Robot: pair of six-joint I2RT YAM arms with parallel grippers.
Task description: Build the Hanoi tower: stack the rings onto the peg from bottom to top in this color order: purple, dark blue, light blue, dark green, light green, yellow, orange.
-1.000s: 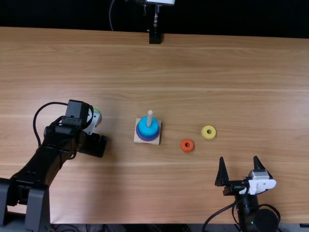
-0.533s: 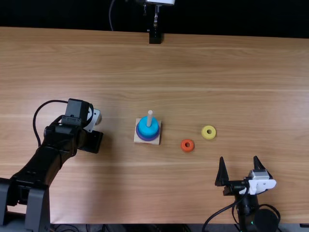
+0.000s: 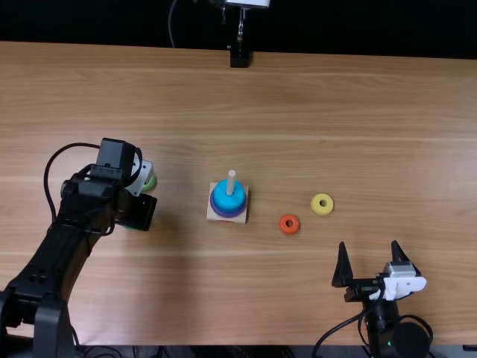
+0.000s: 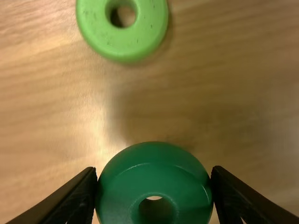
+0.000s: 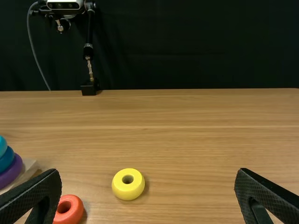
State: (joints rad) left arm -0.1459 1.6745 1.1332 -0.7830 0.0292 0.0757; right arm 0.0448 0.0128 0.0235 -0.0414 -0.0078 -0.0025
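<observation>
Eased slightly toward bench's (image 3: 313, 97) left edge; left gripper (image 4: 154, 170) clamped on my dark green ring (image 4: 128, 186) (lifted, I think). Right colour next for the peg (image 3: 231, 181).

The left tool (image 3: 139, 212) points downward, while the right tool (image 3: 368, 242) points forward (its two fingers spread wide).

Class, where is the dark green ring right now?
In the left wrist view, the dark green ring is held between the fingers of the left hand, with the light green ring on the table beyond it.
</observation>
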